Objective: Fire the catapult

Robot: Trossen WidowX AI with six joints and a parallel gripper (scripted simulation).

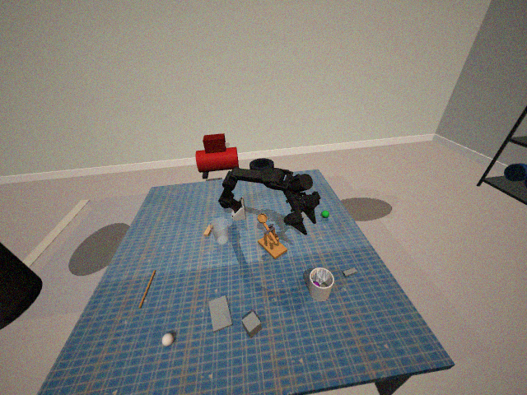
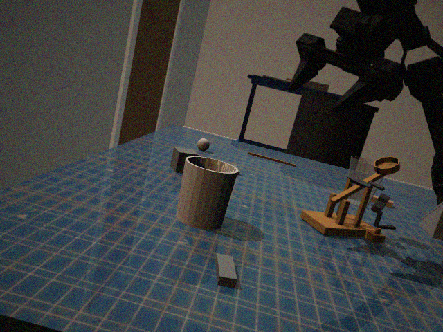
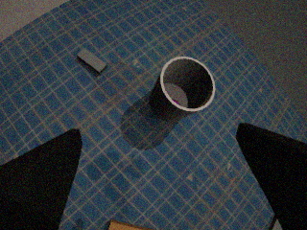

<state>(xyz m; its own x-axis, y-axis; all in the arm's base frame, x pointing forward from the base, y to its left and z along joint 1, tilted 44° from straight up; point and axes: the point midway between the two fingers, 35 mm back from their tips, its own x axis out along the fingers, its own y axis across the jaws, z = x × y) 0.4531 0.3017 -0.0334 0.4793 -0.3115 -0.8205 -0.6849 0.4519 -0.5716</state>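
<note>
Top view: catapult (image 1: 274,251) (image 2: 323,224) (image 3: 126,226) behind-left of mug (image 1: 320,290) (image 2: 206,200) (image 3: 165,102) | small block (image 1: 349,271) (image 2: 226,268) (image 3: 91,60) right of mug | stick (image 1: 146,289) (image 2: 271,159) left of catapult

The black arm arches over the table from its base, its upper links running nearly level before the wrist drops at the far end. The gripper (image 1: 310,228) (image 2: 313,96) (image 3: 161,133) hangs above the tabletop with its two dark, tapering fingers spread wide apart and nothing between them. In the exterior view, both fingertips point obliquely downward, clear of the surface. In the wrist view, one finger enters from each side, their tips facing across a broad gap.
</note>
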